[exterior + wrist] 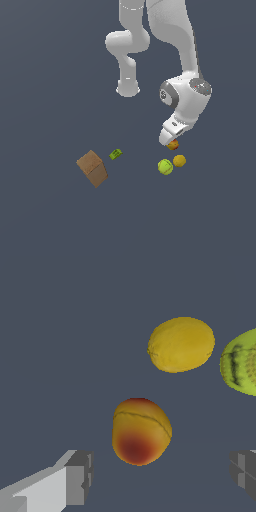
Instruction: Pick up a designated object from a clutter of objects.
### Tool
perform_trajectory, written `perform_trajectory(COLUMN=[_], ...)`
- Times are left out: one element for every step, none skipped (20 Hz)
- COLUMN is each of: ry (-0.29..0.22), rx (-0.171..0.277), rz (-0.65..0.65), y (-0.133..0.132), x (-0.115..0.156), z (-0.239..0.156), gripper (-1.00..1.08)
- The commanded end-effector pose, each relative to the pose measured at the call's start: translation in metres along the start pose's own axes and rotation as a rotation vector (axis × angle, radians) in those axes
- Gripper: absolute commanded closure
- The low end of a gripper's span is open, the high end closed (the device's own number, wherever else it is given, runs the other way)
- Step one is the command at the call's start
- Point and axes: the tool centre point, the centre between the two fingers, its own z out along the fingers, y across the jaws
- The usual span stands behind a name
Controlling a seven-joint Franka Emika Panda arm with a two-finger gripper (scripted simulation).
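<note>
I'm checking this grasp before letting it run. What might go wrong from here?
The red-patched ball sits between the open gripper fingers but looks off-centre, so one finger may nudge it and it could roll. The plain orange-yellow ball and yellow-green ball lie nearby and might be bumped.

Simulated scene: featureless grey floor (45,75)
</note>
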Motion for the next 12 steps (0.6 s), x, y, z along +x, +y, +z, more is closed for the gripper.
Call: perform_trajectory(ry=[0.002, 0.002, 0.002, 0.001, 0.001, 0.001, 0.001, 0.001, 0.001, 0.001, 0.001, 0.001], rx=[0.002, 0.002, 0.002, 0.002, 0.002, 0.002, 0.002, 0.002, 0.002, 0.002, 0.002, 0.002], rz=[-0.016, -0.019, -0.020, -0.016, -0.016, -0.016, -0.016, -0.016, -0.016, -0.017, -0.017, -0.018], y=[-0.007, -0.008, -0.008, -0.007, -0.007, -0.007, -0.007, -0.007, -0.007, -0.007, -0.007, -0.008], x=[0.001, 0.001, 0.001, 0.000, 0.000, 0.000, 0.000, 0.000, 0.000, 0.000, 0.000, 0.000], z=[0.005, 0.006, 0.006, 0.005, 0.005, 0.006, 0.008, 0.010, 0.013, 0.016, 0.020, 0.024], gripper=[-0.92, -0.92, -0.92, -0.92, -0.92, -0.92, -0.92, -0.92, -0.92, -0.92, -0.92, -0.92])
